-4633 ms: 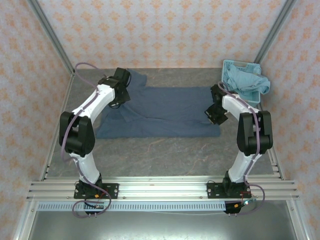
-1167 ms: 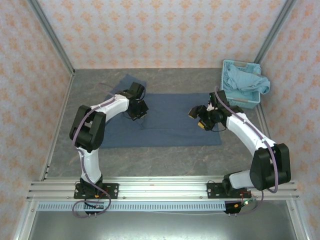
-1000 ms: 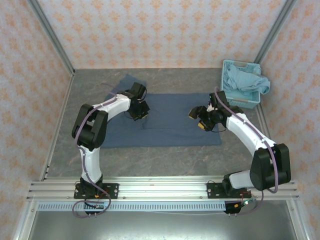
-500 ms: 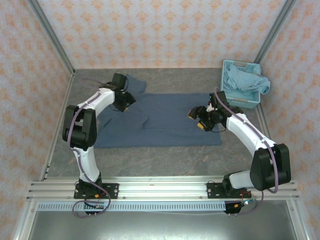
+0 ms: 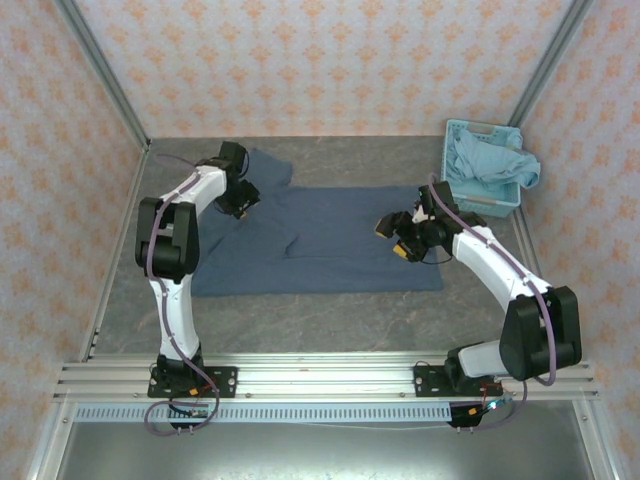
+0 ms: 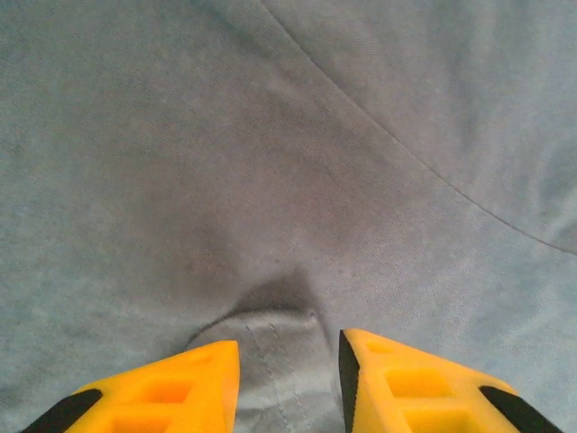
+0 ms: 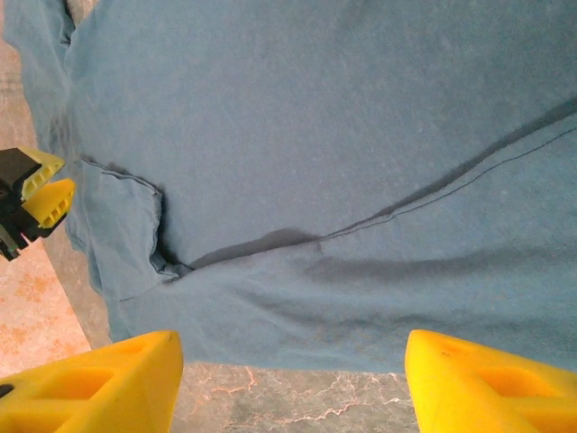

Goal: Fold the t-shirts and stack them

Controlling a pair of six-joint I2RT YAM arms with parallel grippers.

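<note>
Slate-blue soft t-shirt point(image 5: 340, 240), left gripper point(image 6: 288, 361) narrowly parted on pucker, perhaps pinching; right gripper point(image 7: 288, 370) wide, empty

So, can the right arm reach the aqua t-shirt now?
Probably yes: the aqua t-shirt lies uncovered in the basket beside the right arm, and the right gripper is open and empty.
</note>
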